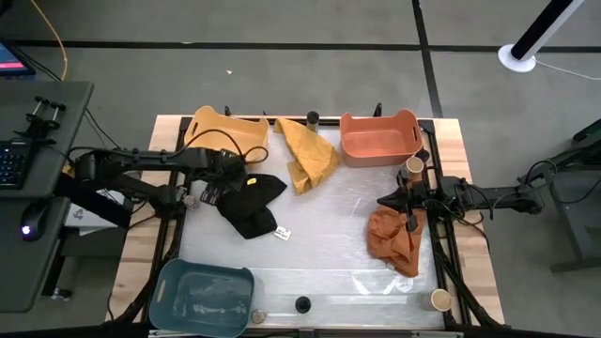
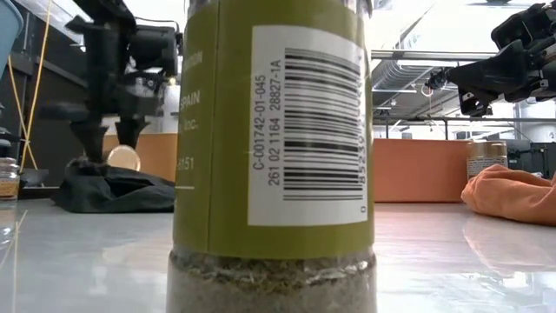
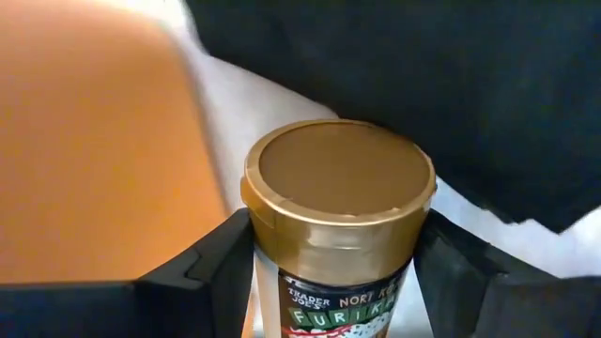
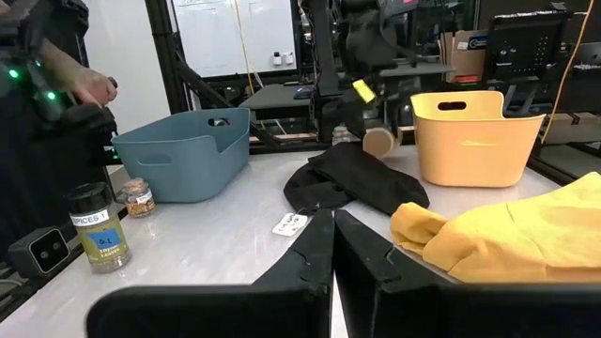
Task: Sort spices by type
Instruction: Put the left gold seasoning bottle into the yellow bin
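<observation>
Held jar: a cylindrical spice jar with a round brown top (image 3: pixel 338 183) is clamped between the two dark fingers of the left gripper (image 3: pixel 333 258); on the table it is seen at about 9 o'clock, at (image 1: pixel 192 199), between the yellow plastic bin (image 1: pixel 225 131) and the black cloth (image 1: pixel 252 204).
Left gripper: clenched on the brown-topped jar, just beside the black cloth.
Other jars: one green-labelled jar with a black top (image 1: pixel 302 304) stands at 6 o'clock, filling the low view (image 2: pixel 274 156); a tan-topped jar (image 1: pixel 257 318) is just beside the blue plastic bin (image 1: pixel 202 296); a tan-topped jar at 5 o'clock (image 1: pixel 439 300); a tan-topped jar at 2 o'clock (image 1: pixel 414 167); a black-topped jar at 12 o'clock (image 1: pixel 312 118).
Right gripper: at 3 o'clock (image 1: pixel 385 200), above the orange cloth (image 1: pixel 394 239); fingers pressed together, grasping nothing (image 4: pixel 333 249).
Surroundings: the orange plastic bin (image 1: pixel 379 138) and the yellow cloth (image 1: pixel 308 153) lie toward 1 and 12 o'clock.
</observation>
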You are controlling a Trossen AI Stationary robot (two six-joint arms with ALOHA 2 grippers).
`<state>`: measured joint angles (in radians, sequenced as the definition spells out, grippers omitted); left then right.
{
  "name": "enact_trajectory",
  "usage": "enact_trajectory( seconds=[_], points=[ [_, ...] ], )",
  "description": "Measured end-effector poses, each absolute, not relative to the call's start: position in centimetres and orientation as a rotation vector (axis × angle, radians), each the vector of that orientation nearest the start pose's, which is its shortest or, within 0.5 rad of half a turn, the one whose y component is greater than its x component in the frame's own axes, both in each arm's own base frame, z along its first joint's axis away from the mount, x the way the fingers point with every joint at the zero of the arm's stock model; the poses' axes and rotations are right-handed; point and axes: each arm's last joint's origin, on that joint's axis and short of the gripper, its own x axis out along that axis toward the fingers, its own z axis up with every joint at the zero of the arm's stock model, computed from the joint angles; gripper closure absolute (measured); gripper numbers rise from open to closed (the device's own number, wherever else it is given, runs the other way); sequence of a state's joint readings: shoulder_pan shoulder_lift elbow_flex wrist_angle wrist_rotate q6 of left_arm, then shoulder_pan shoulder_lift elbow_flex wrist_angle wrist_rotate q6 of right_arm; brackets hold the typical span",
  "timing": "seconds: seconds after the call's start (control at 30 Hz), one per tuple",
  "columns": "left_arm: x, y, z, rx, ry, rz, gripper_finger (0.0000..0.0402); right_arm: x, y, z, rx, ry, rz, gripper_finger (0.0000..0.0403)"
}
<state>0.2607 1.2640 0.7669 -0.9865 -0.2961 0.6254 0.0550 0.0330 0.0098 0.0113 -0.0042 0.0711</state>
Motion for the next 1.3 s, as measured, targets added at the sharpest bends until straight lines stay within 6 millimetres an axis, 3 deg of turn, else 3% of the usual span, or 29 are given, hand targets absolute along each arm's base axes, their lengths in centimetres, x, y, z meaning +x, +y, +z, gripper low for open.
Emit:
enact_trajectory(
  seconds=[0.3,0.53,0.67,0.8,0.93,1.13,1.3],
  points=[
    [19.7,5.4,26.7,0.226,1.465,-0.073,0.0195,9.9,0.6,16.5,0.070,0.014,0.059,0.0402],
    [20.9,5.0,32.2,0.086,1.073,-0.183,0.0195,9.9,0.6,16.5,0.071,0.014,0.059,0.0402],
    [21.1,6.8,34.2,0.081,0.842,-0.021,0.0197,9.9,0.6,16.5,0.071,0.014,0.059,0.0402],
    [19.9,9.8,35.8,0.051,0.658,0.182,0.0197,9.9,0.6,16.5,0.071,0.014,0.059,0.0402],
    [17.7,12.1,34.4,-0.038,0.524,0.365,0.0197,9.9,0.6,16.5,0.070,0.014,0.059,0.0402],
    [15.0,12.9,28.2,-0.241,0.340,0.574,0.0197,9.9,0.6,16.5,0.071,0.014,0.059,0.0402],
    [13.8,13.2,24.3,-0.281,0.178,0.903,0.0197,9.9,0.6,16.5,0.070,0.013,0.059,0.0402]
  ],
)
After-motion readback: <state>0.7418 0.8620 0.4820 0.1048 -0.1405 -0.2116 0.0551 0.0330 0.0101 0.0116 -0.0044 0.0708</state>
